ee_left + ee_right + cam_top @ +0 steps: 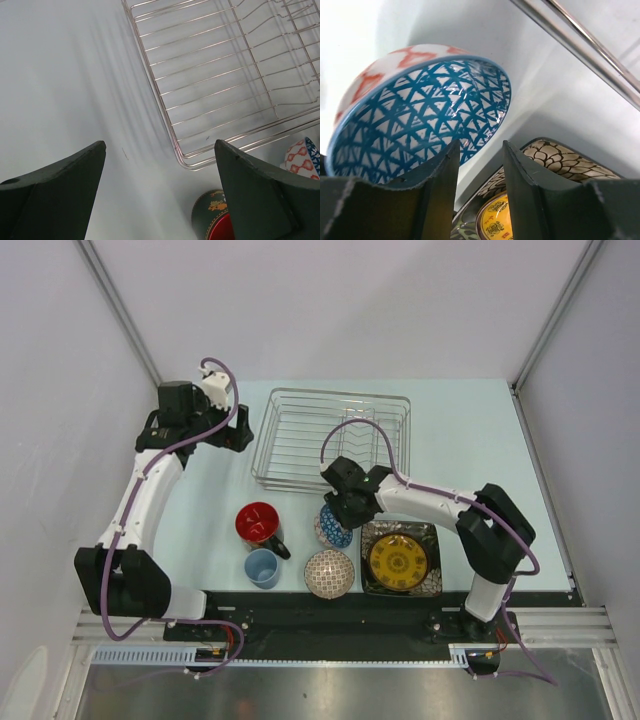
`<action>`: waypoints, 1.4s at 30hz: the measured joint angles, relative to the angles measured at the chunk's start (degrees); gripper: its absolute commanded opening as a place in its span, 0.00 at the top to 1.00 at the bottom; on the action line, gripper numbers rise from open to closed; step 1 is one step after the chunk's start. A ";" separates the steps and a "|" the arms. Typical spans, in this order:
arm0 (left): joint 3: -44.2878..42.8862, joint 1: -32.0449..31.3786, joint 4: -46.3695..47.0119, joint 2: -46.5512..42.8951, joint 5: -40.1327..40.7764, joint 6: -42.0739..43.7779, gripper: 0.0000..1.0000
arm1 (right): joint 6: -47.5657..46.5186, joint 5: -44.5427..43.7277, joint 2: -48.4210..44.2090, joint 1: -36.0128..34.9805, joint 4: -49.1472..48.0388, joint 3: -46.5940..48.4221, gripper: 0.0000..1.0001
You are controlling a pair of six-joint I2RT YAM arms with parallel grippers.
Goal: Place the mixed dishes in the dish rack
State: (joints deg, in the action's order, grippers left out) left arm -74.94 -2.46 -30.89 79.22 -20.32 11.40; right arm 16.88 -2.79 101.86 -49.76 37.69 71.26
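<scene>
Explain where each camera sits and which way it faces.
Top external: above, behind the bases, looking down on the table and dish rack; left arm and right arm show.
Left wrist: on the left arm, facing down at the rack's corner and mug; its open jaws show.
Right wrist: on the right arm, beside the blue-patterned bowl; its jaws show.
Shared: top and left wrist both show the rack.

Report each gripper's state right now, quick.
Left gripper: open, holding nothing.
Right gripper: part open at the rim of the tilted blue-patterned bowl; a grip cannot be told.
</scene>
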 measured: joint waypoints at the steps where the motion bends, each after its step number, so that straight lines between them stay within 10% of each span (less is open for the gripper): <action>1: 0.13 0.00 0.04 0.00 -0.11 0.00 0.05 | 0.00 -0.04 -0.50 0.00 -0.02 0.00 0.55; 42: 2.08 0.39 2.27 0.04 -1.16 -0.48 0.06 | -2.12 -4.02 6.64 -5.03 4.57 14.86 0.49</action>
State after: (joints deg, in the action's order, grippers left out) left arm -72.86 -2.07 -28.62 79.26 -21.47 10.92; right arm 14.76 -6.81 108.51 -54.78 42.26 86.13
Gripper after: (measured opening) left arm 0.943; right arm 0.475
